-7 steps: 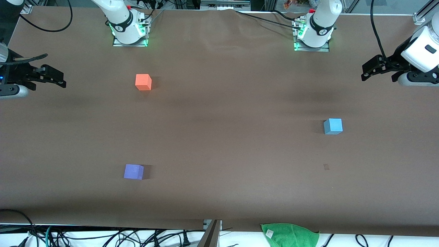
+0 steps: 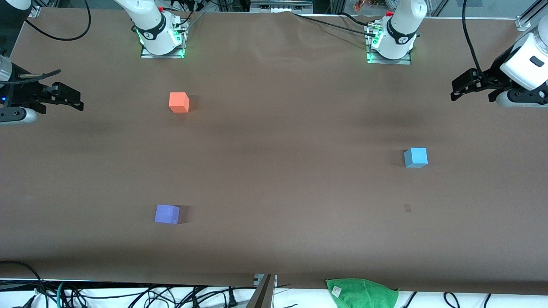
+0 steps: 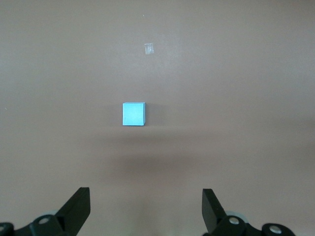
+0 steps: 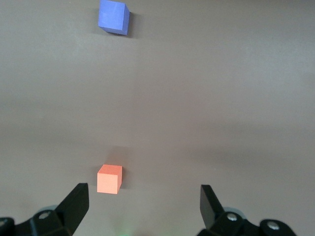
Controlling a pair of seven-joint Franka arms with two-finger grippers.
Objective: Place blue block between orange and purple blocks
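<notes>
My left gripper (image 2: pixel 457 90) hangs at the right edge of the front view, over the table's (image 2: pixel 274 179) left-arm end, jaws spread wide and holding nothing. In the left wrist view the left gripper (image 3: pixel 146 209) shows both fingers apart at the bottom of the frame, with bare table between them.

My right gripper (image 2: pixel 77 99) hangs at the left edge of the front view, over the right-arm end, jaws likewise wide open and empty. The right wrist view confirms this: the right gripper (image 4: pixel 144 206) has its fingers well apart.

The blue block (image 2: pixel 415 157) rests flat on the table at centre right of the front view, well apart from the other two. It sits near mid-frame in the left wrist view (image 3: pixel 134 114).

The orange block (image 2: pixel 179 102) stands at upper left of the front view. The purple block (image 2: pixel 167 214) lies at lower left, nearer the front camera. Both appear in the right wrist view, orange (image 4: pixel 109 179) low, purple (image 4: pixel 113 16) at the top.

A green cloth (image 2: pixel 361 293) lies at the bottom edge of the front view.
</notes>
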